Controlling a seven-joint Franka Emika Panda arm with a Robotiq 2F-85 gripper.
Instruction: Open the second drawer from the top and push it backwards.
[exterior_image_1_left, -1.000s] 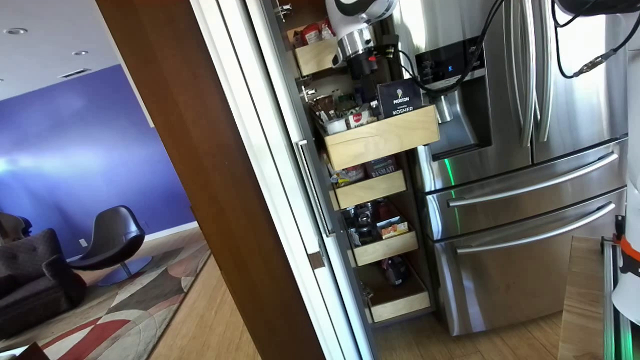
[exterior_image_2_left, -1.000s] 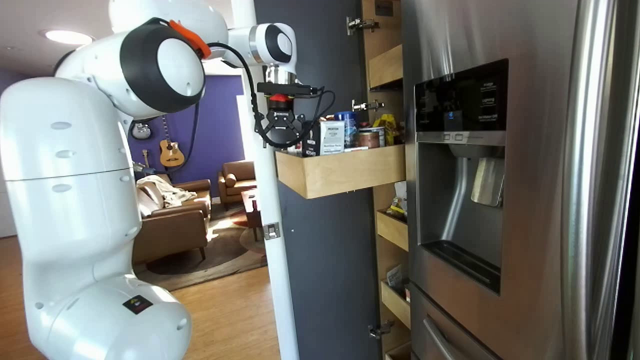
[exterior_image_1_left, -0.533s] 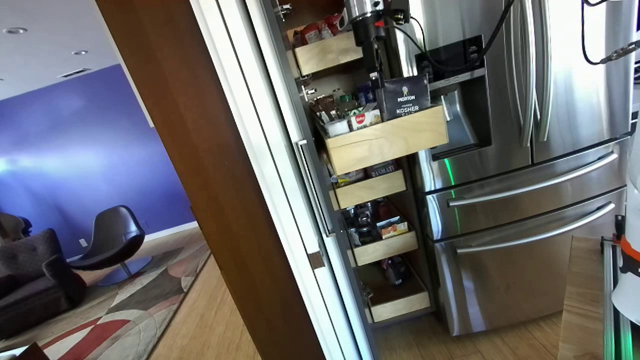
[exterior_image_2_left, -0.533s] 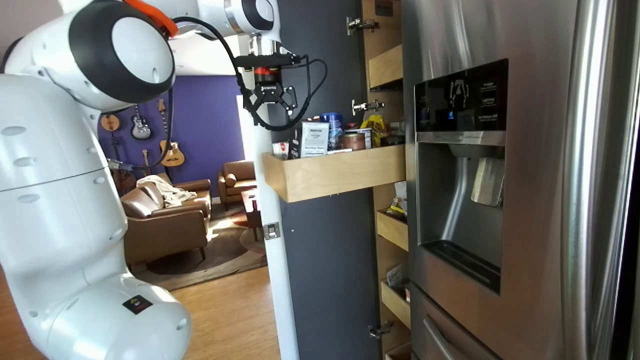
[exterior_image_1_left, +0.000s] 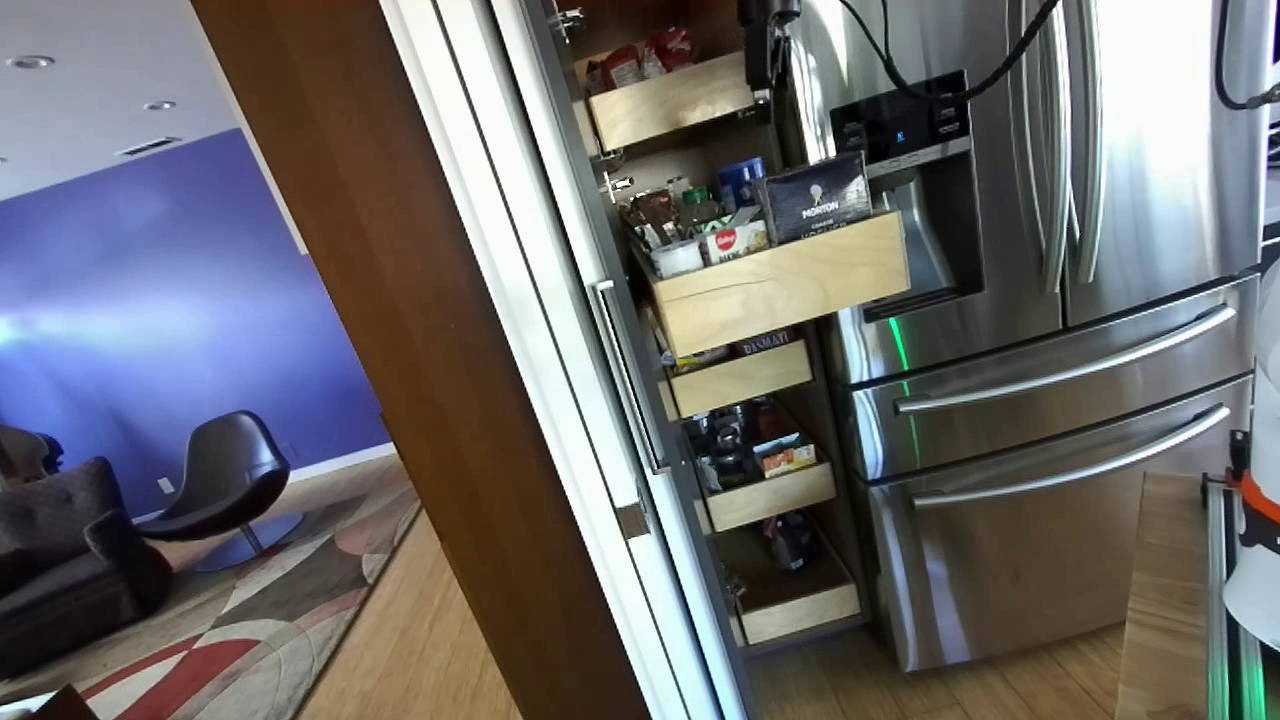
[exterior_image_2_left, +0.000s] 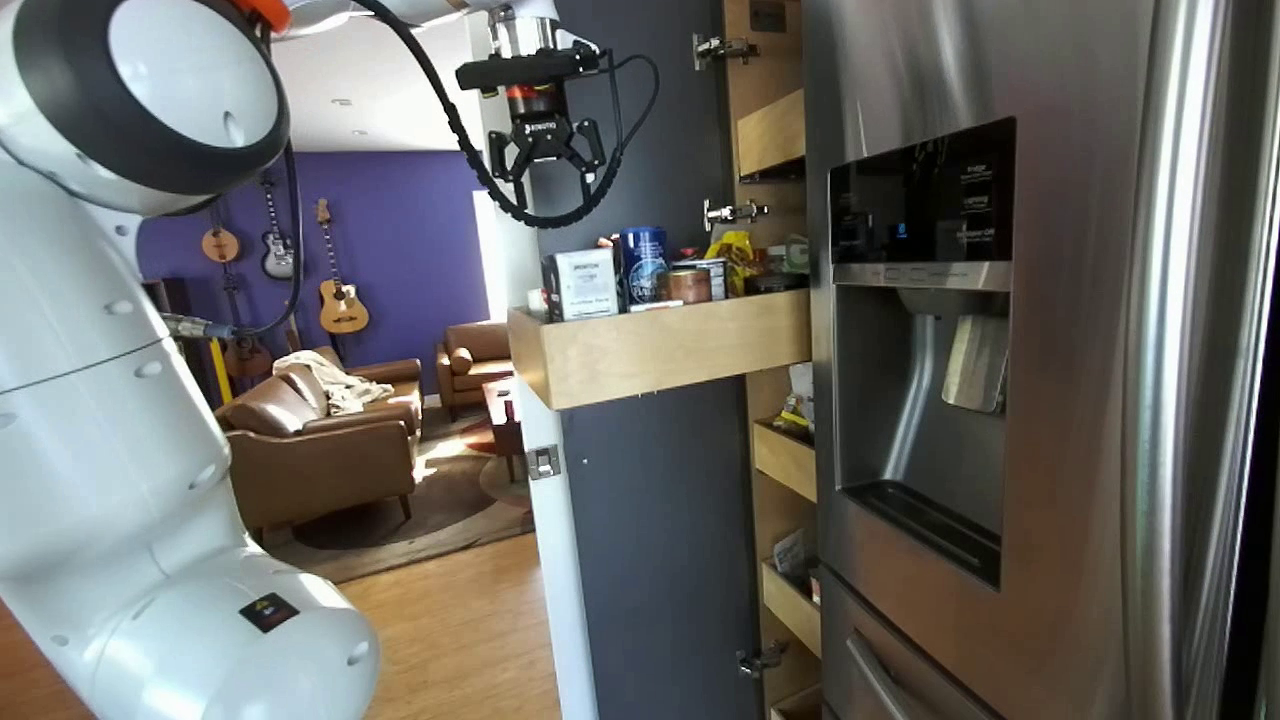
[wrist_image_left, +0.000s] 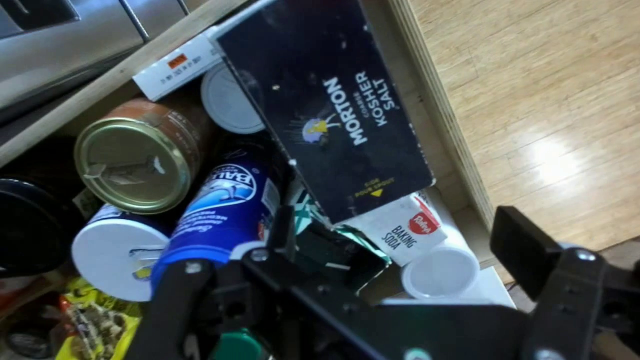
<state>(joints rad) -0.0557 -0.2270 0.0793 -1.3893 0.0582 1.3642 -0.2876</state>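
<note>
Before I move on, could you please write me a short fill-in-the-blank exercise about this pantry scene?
The Morton coarse kosher ____ box is in the pulled-out wooden drawer.
Counting from the top, that drawer is the ____ visible.
Rather than shut, the tool is ____.
The white Raley's carton reads BAKING ____.
Missing words: salt; second; open; SODA.

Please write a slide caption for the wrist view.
Open claw above the second drawer, which holds a Morton salt box, a baking soda box and a blue canister.
</note>
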